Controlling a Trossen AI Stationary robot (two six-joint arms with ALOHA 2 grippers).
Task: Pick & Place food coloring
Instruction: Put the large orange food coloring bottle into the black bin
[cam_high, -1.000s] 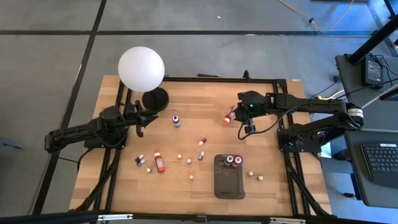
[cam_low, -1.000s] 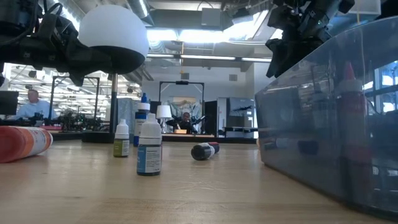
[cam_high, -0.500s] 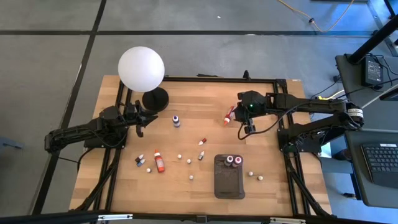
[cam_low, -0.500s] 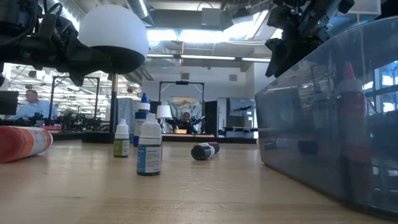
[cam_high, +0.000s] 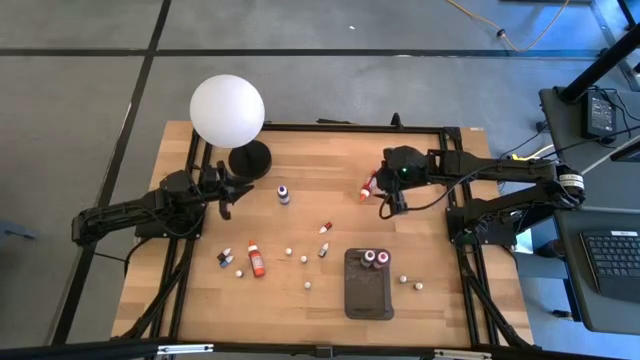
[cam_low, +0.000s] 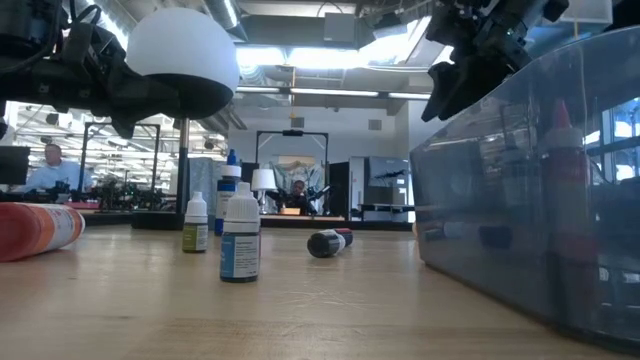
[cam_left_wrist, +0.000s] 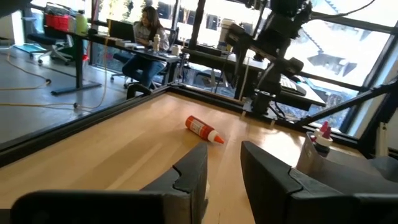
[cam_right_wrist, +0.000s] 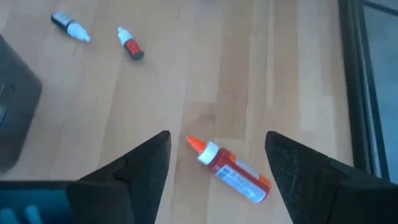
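Small food coloring bottles are scattered over the wooden table. An orange-red one (cam_high: 368, 185) lies on its side just right of centre, toward the back. My right gripper (cam_right_wrist: 217, 177) hovers open above this bottle (cam_right_wrist: 235, 169), one finger on either side of it, touching nothing. Two bottles (cam_high: 373, 258) stand upright in the dark grey tray (cam_high: 367, 295). A blue one (cam_high: 284, 194) stands mid-table and a red one (cam_high: 256, 259) lies near the front left. My left gripper (cam_left_wrist: 224, 168) waits level at the left with a narrow empty gap between its fingers.
A white globe lamp (cam_high: 228, 110) on a black base (cam_high: 249, 158) stands at the far left, close to my left gripper (cam_high: 224, 203). More tiny bottles (cam_high: 324, 238) and loose white caps (cam_high: 304, 260) dot the middle. A black frame rail (cam_high: 455, 200) borders the table's right side.
My right gripper has stayed above the orange-red bottle, rolled a little about its own axis, and spread its fingers wider. The bottles and my left arm have not moved.
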